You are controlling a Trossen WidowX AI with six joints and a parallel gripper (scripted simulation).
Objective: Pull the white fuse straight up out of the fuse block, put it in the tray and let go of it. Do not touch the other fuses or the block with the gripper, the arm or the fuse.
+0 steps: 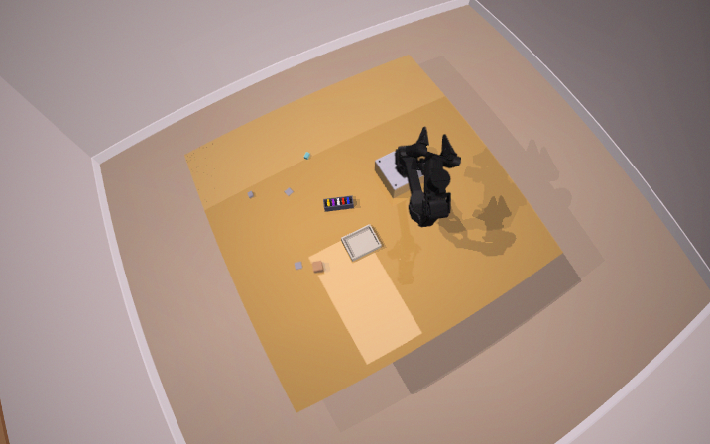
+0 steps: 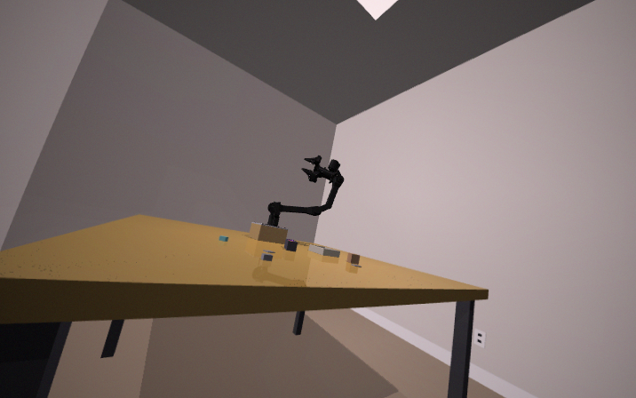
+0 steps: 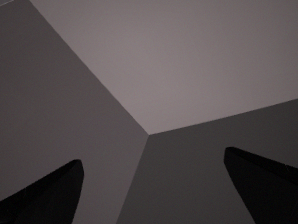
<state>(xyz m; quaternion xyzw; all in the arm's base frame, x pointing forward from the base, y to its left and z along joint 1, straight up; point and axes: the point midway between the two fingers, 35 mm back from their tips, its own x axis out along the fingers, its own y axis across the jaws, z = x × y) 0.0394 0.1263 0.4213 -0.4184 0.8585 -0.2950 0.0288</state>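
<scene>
The dark fuse block [image 1: 339,208] [image 2: 290,245] stands on the table. In the top view its row of fuses runs yellow, purple, white, red, blue from left to right. The white fuse [image 1: 338,201] is in the middle of the row, upright in the block. The light grey tray [image 1: 361,242] [image 2: 330,252] is empty and lies below the block in the top view, apart from it. My gripper [image 1: 434,132] [image 2: 303,164] [image 3: 154,162] is wide open and empty, high above the table near the arm's base and far from the block. The wrist view shows only walls and ceiling beyond the fingers.
The arm stands on a pale box [image 1: 390,174] [image 2: 268,233]. A brown cube [image 1: 317,267] [image 2: 353,258] is left of the tray in the top view, beside a flat grey piece [image 1: 297,265]. A teal cube [image 1: 306,155] [image 2: 223,238], a grey cube [image 1: 250,194] and another flat piece [image 1: 288,191] lie farther off.
</scene>
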